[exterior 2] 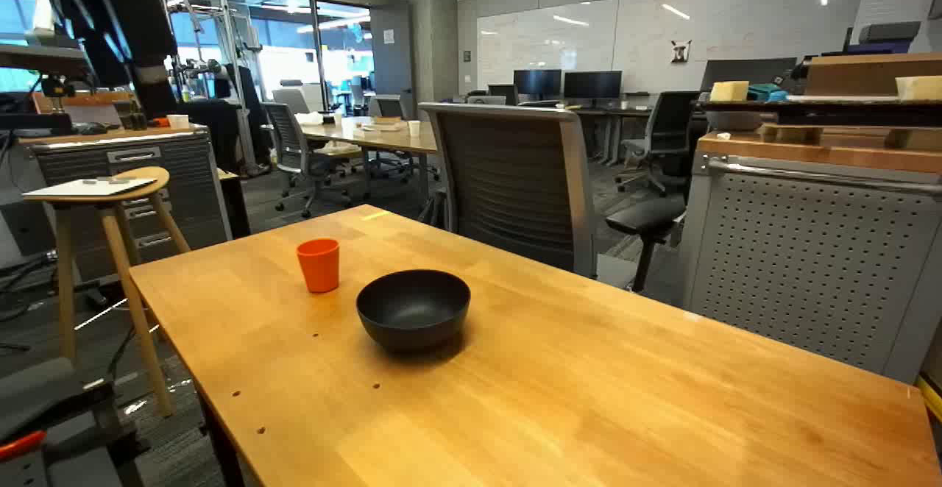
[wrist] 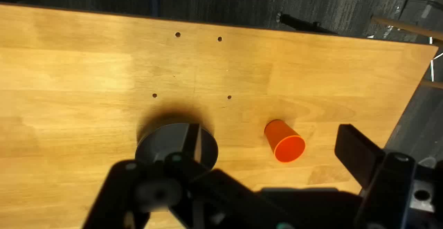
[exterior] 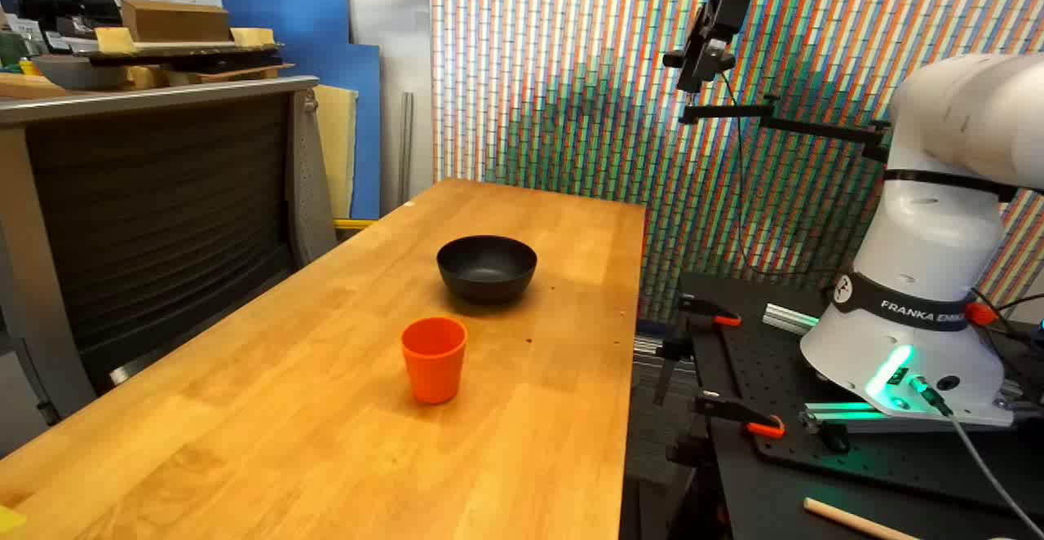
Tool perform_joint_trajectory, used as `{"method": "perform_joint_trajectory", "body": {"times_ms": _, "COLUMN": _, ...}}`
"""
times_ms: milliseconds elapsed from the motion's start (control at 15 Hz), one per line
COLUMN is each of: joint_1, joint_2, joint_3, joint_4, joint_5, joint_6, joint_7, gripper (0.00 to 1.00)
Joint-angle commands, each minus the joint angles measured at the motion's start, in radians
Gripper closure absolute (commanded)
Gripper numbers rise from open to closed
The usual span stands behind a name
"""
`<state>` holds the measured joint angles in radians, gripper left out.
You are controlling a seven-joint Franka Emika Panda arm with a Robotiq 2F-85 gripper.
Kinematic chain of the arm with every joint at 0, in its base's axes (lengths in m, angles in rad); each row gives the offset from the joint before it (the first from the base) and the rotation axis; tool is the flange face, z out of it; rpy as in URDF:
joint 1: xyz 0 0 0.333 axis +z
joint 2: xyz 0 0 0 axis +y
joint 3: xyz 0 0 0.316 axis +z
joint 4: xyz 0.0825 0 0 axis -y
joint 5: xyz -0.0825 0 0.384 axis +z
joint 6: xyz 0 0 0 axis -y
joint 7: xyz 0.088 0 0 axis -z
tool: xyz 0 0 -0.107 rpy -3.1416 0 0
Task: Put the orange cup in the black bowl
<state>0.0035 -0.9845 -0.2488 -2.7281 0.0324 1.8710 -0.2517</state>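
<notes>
The orange cup (exterior: 435, 365) stands upright on the wooden table, apart from the black bowl. It also shows in an exterior view (exterior 2: 319, 266) and in the wrist view (wrist: 282, 137). The black bowl (exterior: 487, 275) sits upright on the table and looks empty; it also shows in an exterior view (exterior 2: 413, 314). In the wrist view the bowl (wrist: 162, 139) is partly hidden behind my left-hand finger. My gripper (wrist: 269, 128) is open and empty, high above the table. In the wrist view the cup appears between its fingers. The gripper (exterior: 693, 75) hangs well above the tabletop.
The wooden table (exterior: 538, 442) carries the cup and bowl. An office chair (exterior 2: 508, 185) stands at its long side. A stool (exterior 2: 110, 189) stands near one end. A mesh-sided cart (exterior 2: 817, 251) stands beyond. The robot base (exterior: 905, 336) is on a black bench with clamps.
</notes>
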Motion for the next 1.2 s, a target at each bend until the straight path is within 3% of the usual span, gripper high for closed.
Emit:
{"method": "perform_joint_trajectory", "body": {"times_ms": 0, "joint_1": -0.016, "joint_2": 0.004, "joint_3": 0.012, "joint_4": 0.003, "joint_5": 0.012, "joint_6": -0.002, "joint_7": -0.011, "gripper": 0.00}}
{"method": "perform_joint_trajectory", "body": {"times_ms": 267, "joint_1": -0.014, "joint_2": 0.061, "joint_3": 0.029, "joint_4": 0.033, "joint_5": 0.011, "joint_6": -0.006, "joint_7": 0.019, "gripper": 0.00}}
{"method": "perform_joint_trajectory", "body": {"times_ms": 400, "joint_1": -0.002, "joint_2": 0.225, "joint_3": 0.092, "joint_4": 0.088, "joint_5": -0.015, "joint_6": 0.022, "joint_7": 0.097, "gripper": 0.00}}
{"method": "perform_joint_trajectory", "body": {"times_ms": 467, "joint_1": 0.048, "joint_2": 0.259, "joint_3": 0.092, "joint_4": 0.087, "joint_5": -0.042, "joint_6": 0.037, "joint_7": 0.151, "gripper": 0.00}}
{"method": "perform_joint_trajectory", "body": {"times_ms": 733, "joint_1": 0.081, "joint_2": 0.480, "joint_3": 0.189, "joint_4": 0.165, "joint_5": -0.091, "joint_6": 0.019, "joint_7": 0.242, "gripper": 0.00}}
{"method": "perform_joint_trajectory", "body": {"times_ms": 800, "joint_1": 0.052, "joint_2": 0.540, "joint_3": 0.245, "joint_4": 0.193, "joint_5": -0.086, "joint_6": 0.021, "joint_7": 0.245, "gripper": 0.00}}
{"method": "perform_joint_trajectory", "body": {"times_ms": 1133, "joint_1": 0.058, "joint_2": 0.844, "joint_3": 0.360, "joint_4": 0.362, "joint_5": -0.183, "joint_6": 0.092, "joint_7": 0.374, "gripper": 0.00}}
